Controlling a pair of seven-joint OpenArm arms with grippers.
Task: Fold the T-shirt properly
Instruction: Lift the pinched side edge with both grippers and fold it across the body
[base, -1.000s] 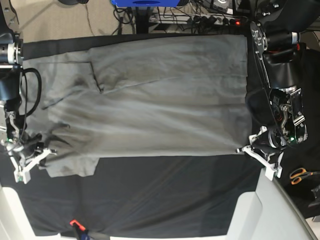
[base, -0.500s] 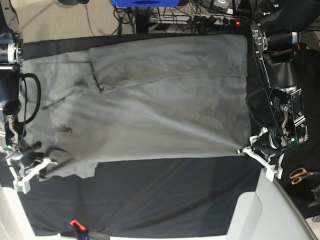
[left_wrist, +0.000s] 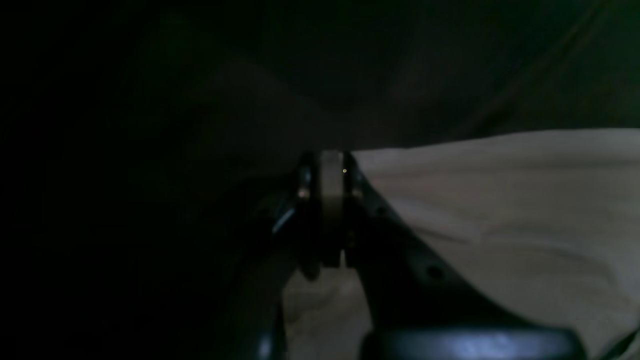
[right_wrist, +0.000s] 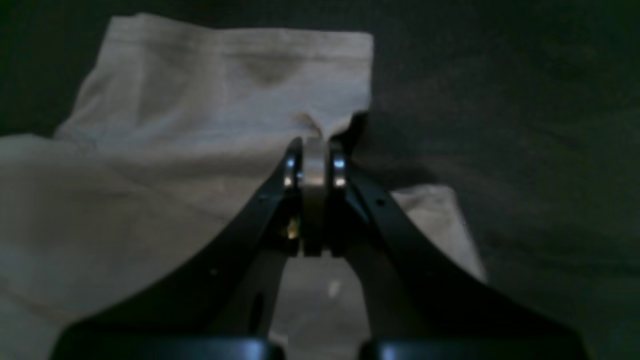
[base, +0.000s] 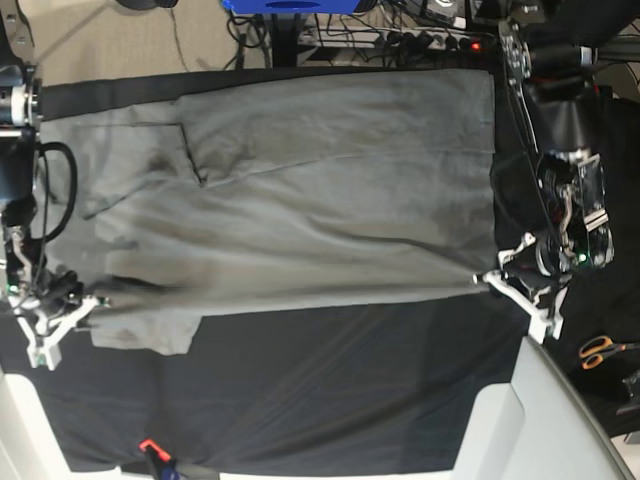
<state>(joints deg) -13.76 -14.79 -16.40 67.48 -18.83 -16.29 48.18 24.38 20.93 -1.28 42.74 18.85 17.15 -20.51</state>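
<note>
Grey T-shirt (base: 300, 190) lies spread on black cloth (base: 320, 390), one lengthwise fold apparently made, further folds left. Left gripper (base: 490, 281) clamped tight on hem corner; right gripper (base: 88, 302) clamped tight on shoulder. Count: one shirt, two grippers, one pair of scissors (base: 603, 349).
</note>
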